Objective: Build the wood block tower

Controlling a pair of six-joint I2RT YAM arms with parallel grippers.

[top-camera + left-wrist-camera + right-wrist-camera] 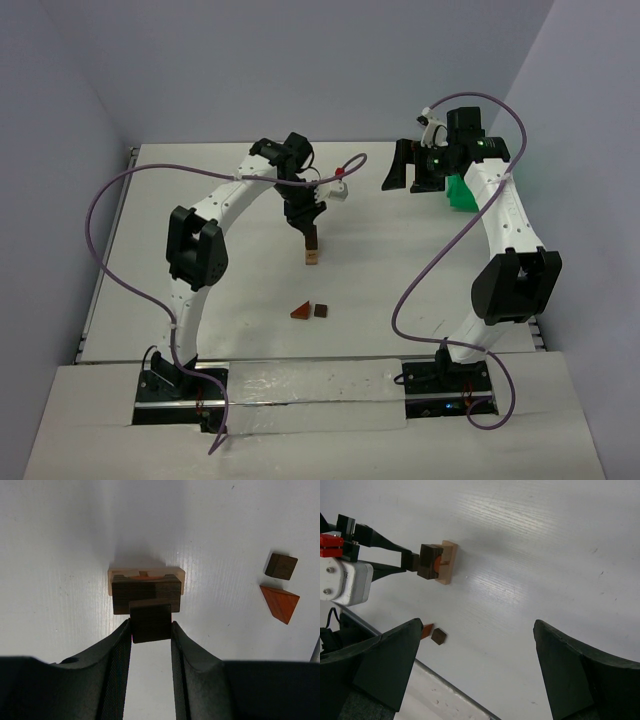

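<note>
One tower (pixel 313 256) stands upright in the middle of the bench (pixel 400 310), long axis vertical, tan base slab crosswise to the left fingers (pixel 117 660). These are narrowed onto a dark cube (pixel 151 623) at the tower's top. Right fingers (pixel 385 665) spread wide, holding nothing, well apart.

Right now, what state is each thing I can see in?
wood block tower, standing upright.
left pincer, shut on dark block.
dark block, gripped at the tower's top.
right pincer, open, empty.
wedge, lying loose, unstacked.
dark cube, lying loose beside the wedge.
</note>
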